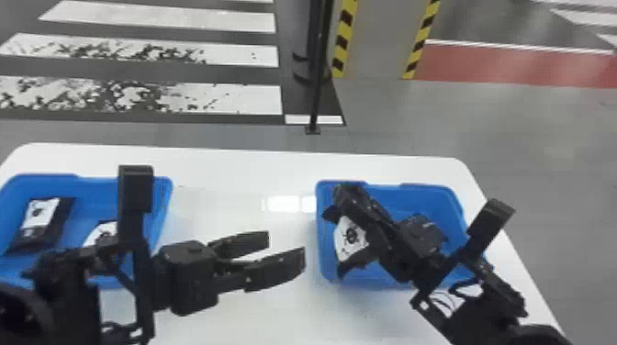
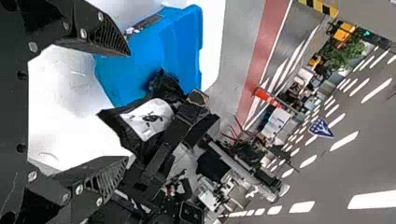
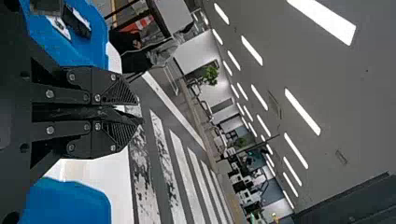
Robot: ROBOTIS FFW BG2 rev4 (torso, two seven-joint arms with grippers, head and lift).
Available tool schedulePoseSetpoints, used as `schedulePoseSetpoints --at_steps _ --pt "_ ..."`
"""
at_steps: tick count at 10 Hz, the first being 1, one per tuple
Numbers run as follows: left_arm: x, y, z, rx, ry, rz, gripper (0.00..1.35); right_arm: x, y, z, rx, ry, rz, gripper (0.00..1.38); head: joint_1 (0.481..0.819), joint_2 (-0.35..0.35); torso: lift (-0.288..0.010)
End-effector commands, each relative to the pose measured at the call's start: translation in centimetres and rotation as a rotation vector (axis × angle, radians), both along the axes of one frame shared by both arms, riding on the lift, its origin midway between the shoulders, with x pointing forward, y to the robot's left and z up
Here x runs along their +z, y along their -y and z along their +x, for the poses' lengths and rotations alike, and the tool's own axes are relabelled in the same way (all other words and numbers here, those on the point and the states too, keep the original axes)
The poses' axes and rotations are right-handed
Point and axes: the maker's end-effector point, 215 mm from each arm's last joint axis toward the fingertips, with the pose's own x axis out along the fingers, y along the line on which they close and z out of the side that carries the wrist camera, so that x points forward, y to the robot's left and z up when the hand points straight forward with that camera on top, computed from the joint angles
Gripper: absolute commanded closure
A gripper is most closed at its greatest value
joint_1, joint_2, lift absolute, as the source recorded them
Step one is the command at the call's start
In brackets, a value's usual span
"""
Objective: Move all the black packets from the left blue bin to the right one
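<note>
Above the right bin (image 1: 427, 188), the right claw (image 3: 138, 111) pinches a black packet (image 1: 351, 236); the left claw (image 1: 286, 248) stands spread. Delivery appears in hand; lowering and release should follow.

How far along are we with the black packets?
Done: apparently one black packet lies in the right blue plastic bin. In hand: the right gripper holds a white-labelled black packet at that bin. Left: a black packet and a partly hidden one in the left blue bin.
</note>
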Motion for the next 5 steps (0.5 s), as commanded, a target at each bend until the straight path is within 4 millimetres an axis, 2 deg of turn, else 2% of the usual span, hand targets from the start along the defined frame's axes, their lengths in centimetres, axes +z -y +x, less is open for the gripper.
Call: schedulePoseSetpoints --at_steps 1,4,5 --pt "0.2 -1.4 -0.4 0.037 -0.001 -0.006 0.16 -0.4 2.5 2.0 -0.042 0.006 -0.039 1.28 0.695 -0.137 -0.15" --pt "0.0 -4.2 -1.3 0.108 -0.006 -0.004 0.16 -3.6 6.8 5.7 -0.119 -0.042 -0.092 1.23 0.695 -0.157 -0.15" --pt "-0.1 -5.2 -1.2 0.134 0.001 0.004 0.16 -3.8 8.3 6.4 -0.149 -0.039 -0.132 1.12 0.695 -0.163 -0.15"
